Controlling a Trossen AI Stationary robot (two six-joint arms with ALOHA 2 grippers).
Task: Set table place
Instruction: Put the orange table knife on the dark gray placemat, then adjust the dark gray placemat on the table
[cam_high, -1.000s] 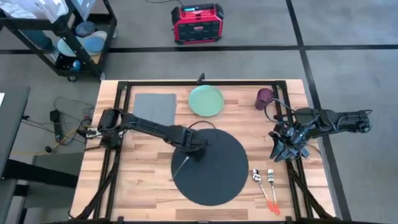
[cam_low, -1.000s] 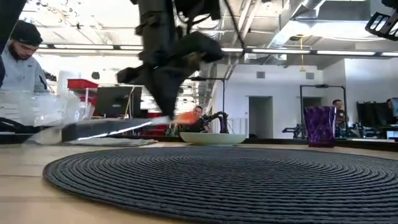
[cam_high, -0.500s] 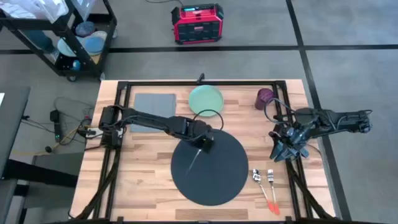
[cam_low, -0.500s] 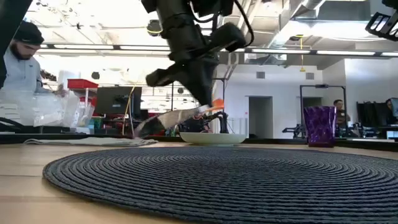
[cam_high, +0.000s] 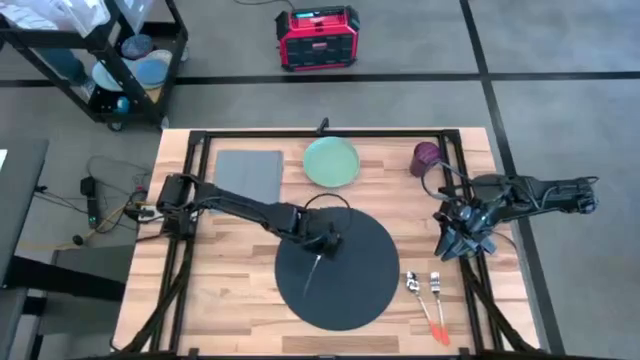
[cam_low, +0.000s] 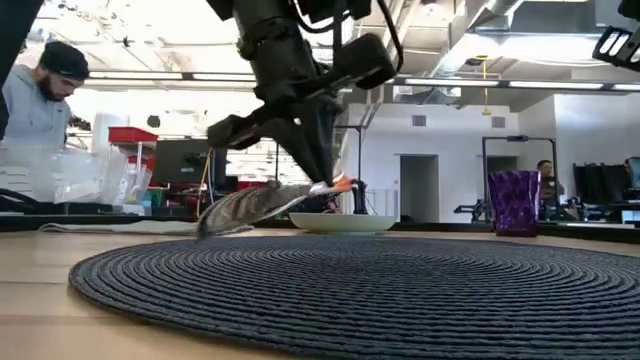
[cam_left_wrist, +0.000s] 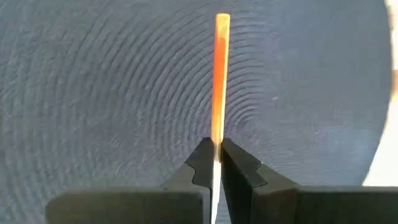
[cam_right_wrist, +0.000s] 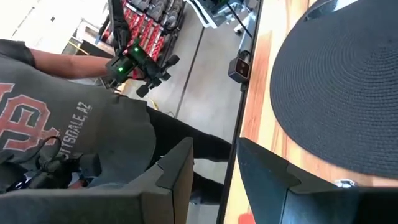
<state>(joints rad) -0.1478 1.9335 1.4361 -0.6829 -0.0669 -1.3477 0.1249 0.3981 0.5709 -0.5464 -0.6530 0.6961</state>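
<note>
Carrying a knife (cam_low: 262, 203) over the round mat (cam_high: 340, 268), the left hand (cam_high: 322, 243) is seen near the mat's middle in the high view. The piece has an orange handle (cam_left_wrist: 221, 74), which is pinched between the two dark fingers (cam_left_wrist: 200, 167); these are pressed almost together, with only the thin handle between them. In the low view the blade is held tilted, its tip low and pointing away from the hand, just above the mat's woven surface; contact with the mat cannot be told.

The step in hand is judged to be the placing of this piece on the mat. A plate (cam_high: 331, 161) is still lying at twelve o'clock on the bench (cam_high: 230, 300), off the mat, with a grey napkin (cam_high: 249, 173) at its nine-o'clock side and a purple cup (cam_high: 425, 158) towards two o'clock. A spoon (cam_high: 415, 290) and a fork (cam_high: 437, 290) are lying on the wood at four o'clock, just off the mat's edge.

The next move is likely to call for the knife to be lowered flat and the fingers then parted.

The right hand (cam_high: 462, 238) is parked at three o'clock, well apart from the mat; its fingers are seen spread in its wrist view, with nothing between them.
</note>
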